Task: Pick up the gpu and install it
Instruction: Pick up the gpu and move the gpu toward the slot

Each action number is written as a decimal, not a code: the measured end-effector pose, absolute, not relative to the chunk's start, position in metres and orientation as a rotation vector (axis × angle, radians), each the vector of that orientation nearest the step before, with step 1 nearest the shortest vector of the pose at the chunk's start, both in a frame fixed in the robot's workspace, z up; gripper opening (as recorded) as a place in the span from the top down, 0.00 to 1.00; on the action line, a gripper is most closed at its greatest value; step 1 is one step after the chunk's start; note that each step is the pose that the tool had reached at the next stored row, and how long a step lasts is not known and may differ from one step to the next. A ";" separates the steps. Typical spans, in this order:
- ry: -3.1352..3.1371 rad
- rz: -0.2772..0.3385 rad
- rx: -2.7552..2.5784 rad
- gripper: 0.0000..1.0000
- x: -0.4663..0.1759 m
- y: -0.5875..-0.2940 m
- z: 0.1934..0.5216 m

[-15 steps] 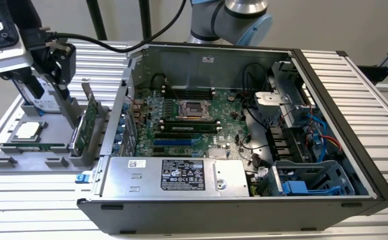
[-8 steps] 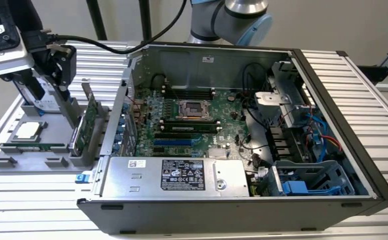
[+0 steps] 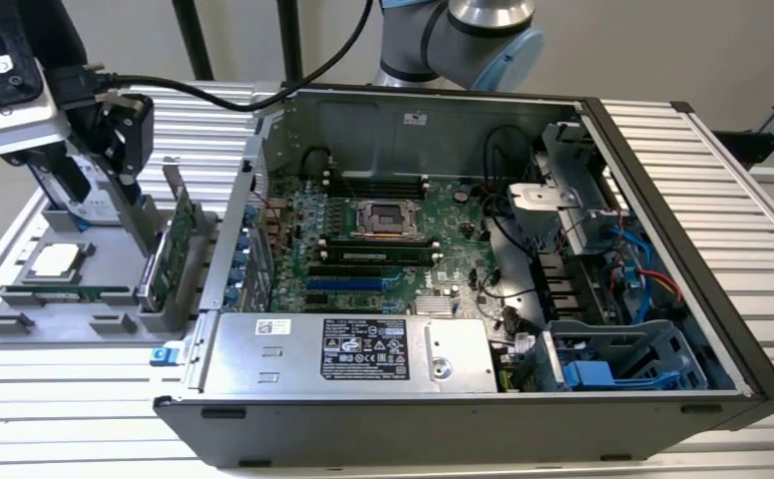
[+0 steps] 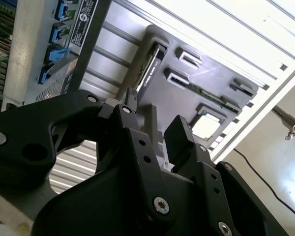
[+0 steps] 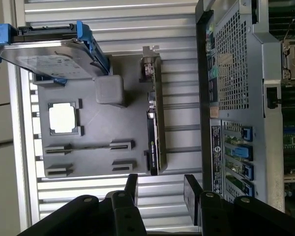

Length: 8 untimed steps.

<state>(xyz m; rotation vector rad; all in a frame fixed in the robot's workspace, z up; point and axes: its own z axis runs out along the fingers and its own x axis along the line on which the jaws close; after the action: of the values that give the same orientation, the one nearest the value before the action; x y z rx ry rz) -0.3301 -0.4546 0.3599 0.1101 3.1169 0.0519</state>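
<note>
The slatted table (image 3: 706, 150) bears a grey tray (image 5: 98, 132). The gpu (image 5: 154, 128) stands on edge along the tray's side nearest the case (image 3: 467, 429). The gripper (image 5: 162, 189) hovers in line with it, jaws apart and empty. A clean grasp likely needs them squarely astride the card.

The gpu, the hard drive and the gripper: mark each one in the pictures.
gpu (image 5: 154, 140): first wrist view, on its black edge facing the camera.
hard drive (image 5: 44, 58): first wrist view, on its silver face.
gripper (image 5: 161, 182): first wrist view, midway between its open fingertips.
</note>
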 end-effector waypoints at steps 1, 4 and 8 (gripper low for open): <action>3.117 0.051 0.110 0.00 -0.330 -0.455 0.359; 3.117 0.050 0.110 0.00 -0.330 -0.455 0.358; 3.117 0.047 0.110 0.00 -0.330 -0.455 0.357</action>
<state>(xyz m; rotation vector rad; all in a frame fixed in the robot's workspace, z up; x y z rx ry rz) -0.3301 -0.4546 0.3568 0.1100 3.1168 0.0475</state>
